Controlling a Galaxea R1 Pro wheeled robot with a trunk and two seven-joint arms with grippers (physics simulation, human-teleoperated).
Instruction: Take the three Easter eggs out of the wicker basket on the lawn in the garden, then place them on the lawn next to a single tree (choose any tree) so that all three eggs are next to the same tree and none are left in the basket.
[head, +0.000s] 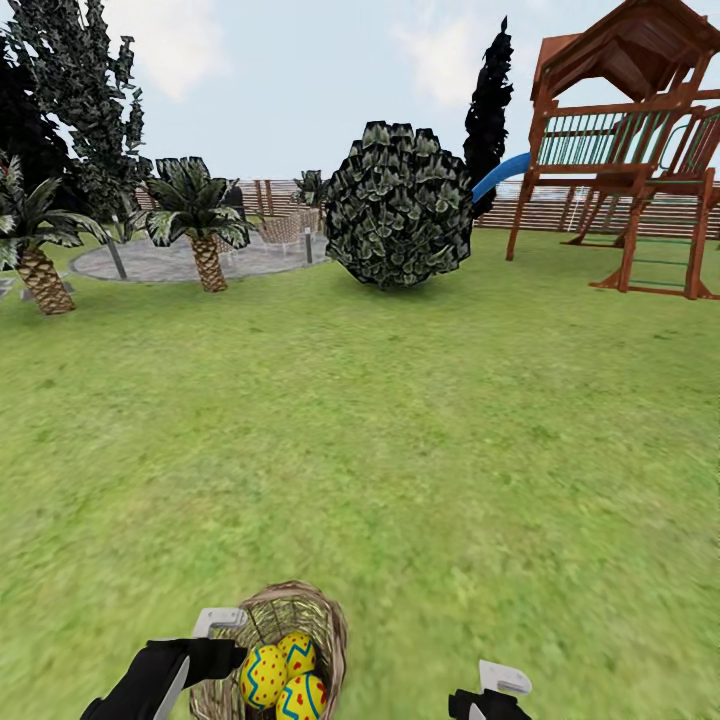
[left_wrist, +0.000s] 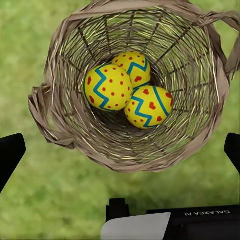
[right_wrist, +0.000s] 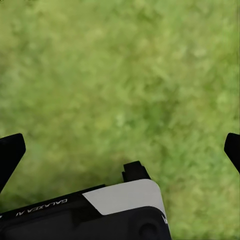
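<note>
Bright, even daylight, no cast shadows; lawn (right_wrist: 120, 75) texture soft and blurred — no glare

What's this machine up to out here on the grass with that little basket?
It is on an egg job. A wicker basket sits on the lawn right in front of the robot, with all three Easter eggs inside. The left gripper hangs open above the basket, holding nothing; the right gripper is open over bare grass. No egg is out yet.

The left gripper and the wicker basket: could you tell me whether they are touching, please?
Apart. In the left wrist view the left gripper is open, its fingertips at the picture's edges, with grass showing between them and the basket.
</note>
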